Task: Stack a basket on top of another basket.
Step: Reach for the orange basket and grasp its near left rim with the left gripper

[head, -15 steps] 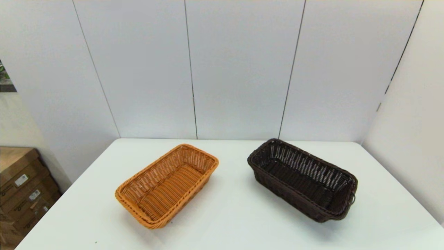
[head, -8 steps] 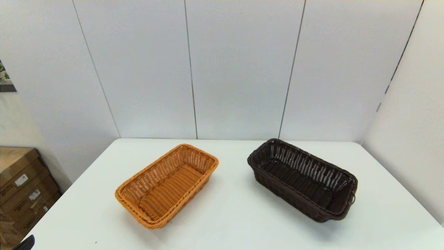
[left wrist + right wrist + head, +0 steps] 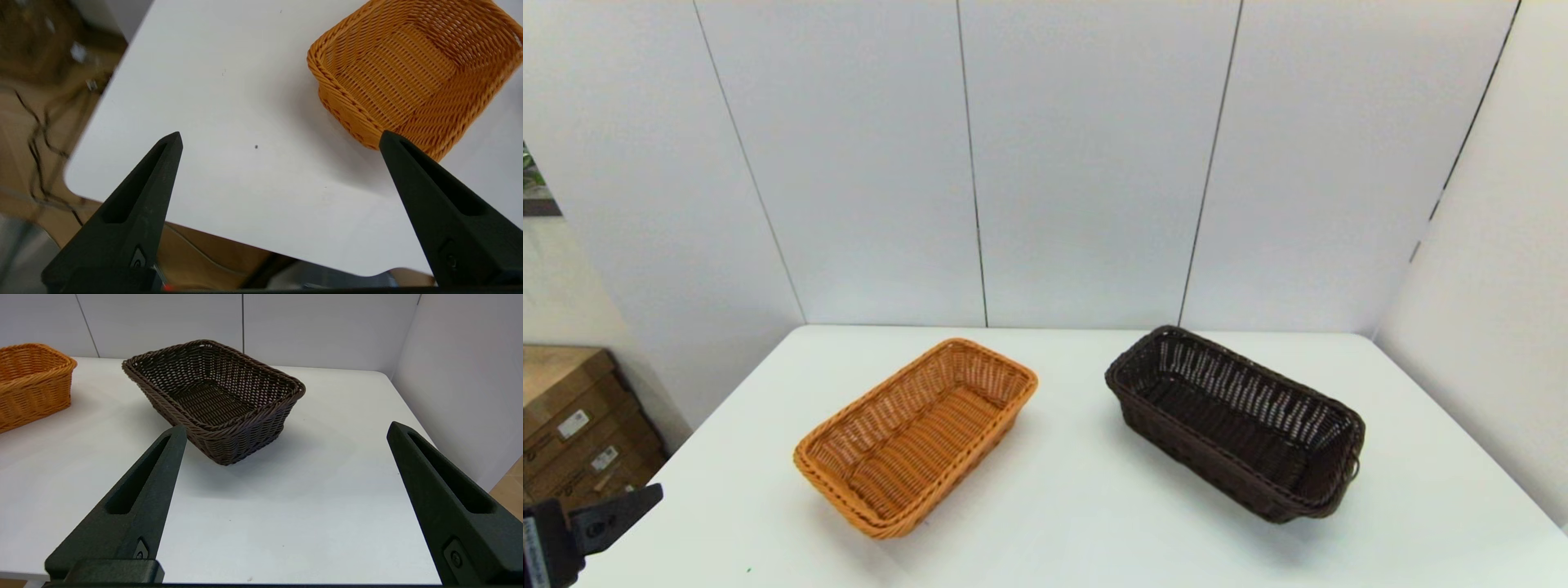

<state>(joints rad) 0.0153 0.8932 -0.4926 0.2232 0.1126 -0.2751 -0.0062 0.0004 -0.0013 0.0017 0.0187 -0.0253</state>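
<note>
Well beyond left tool (image 3: 280, 141): orange-tan basket (image 3: 412, 69).

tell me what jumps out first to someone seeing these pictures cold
Two woven baskets sit apart on the white table: the orange-tan basket on the robot's left, the dark brown basket on its right, both empty. The left tool hangs open over the table's near left corner, short of the orange-tan basket. The right tool, also open, faces the dark brown one.

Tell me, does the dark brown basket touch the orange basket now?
Apart. The head view shows bare white table between the dark brown basket and the orange basket.
</note>
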